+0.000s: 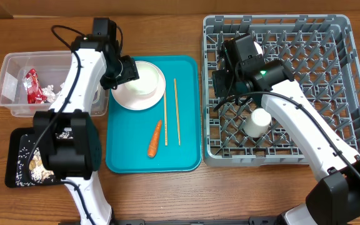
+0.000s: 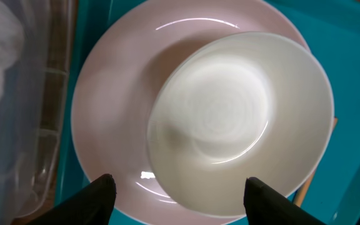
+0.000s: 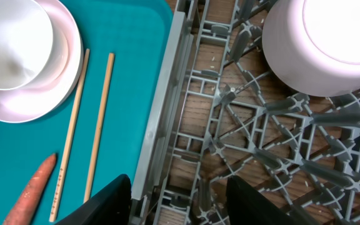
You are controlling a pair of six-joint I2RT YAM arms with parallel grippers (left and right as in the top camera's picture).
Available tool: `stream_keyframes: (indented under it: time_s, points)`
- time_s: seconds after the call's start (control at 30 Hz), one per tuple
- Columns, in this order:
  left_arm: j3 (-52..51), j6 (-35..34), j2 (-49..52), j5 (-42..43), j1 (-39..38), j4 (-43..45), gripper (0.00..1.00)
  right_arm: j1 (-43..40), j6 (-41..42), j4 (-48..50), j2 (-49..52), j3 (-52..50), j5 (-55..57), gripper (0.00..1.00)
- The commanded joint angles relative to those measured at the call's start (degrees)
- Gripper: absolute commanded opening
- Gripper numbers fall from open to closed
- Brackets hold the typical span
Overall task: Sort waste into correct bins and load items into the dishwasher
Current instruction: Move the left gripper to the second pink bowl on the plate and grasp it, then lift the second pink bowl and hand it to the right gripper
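L end effector (image 2: 177,190) apart, fingers (image 2: 99,197) either side of bowl (image 2: 236,119) near rim, not clamped. Bowl on plate (image 2: 111,94), top left of teal tray (image 1: 124,150). Chopsticks (image 1: 165,119) + carrot (image 1: 154,139) on same tray. R end effector (image 3: 180,200) apart, empty, over left wall of rack (image 1: 330,37). Cup (image 1: 257,122) in rack. Wrapper (image 1: 31,84) in tub (image 1: 11,62); rice scraps (image 1: 33,165) in black tray (image 1: 10,156).

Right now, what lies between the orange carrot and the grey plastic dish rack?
Two thin wooden chopsticks, parallel on the teal serving tray, seen clearest overhead.
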Motion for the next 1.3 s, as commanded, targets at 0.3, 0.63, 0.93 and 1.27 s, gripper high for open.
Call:
stream_keyframes:
  time_s: [0.3, 0.63, 0.93, 1.27]
  points:
    - [1.2, -0.4, 5.5, 0.8, 0.5, 0.4, 0.08, -0.2, 0.2, 0.1, -1.1, 0.4, 0.6, 0.52]
    - [4.4, -0.4, 3.0, 0.6, 1.3, -3.2, 0.04, -0.2, 0.2, 0.2, -1.1, 0.4, 0.6, 0.56]
    - [7.5, -0.4, -2.5, 0.8, -0.1, -8.6, 0.04, -0.2, 0.2, -0.1, -1.4, 3.5, -12.5, 0.63]
    - [7.5, 0.1, -9.5, 0.8, -6.6, -15.0, 0.04, -0.2, 0.2, 0.1, -1.5, 4.1, -27.4, 0.75]
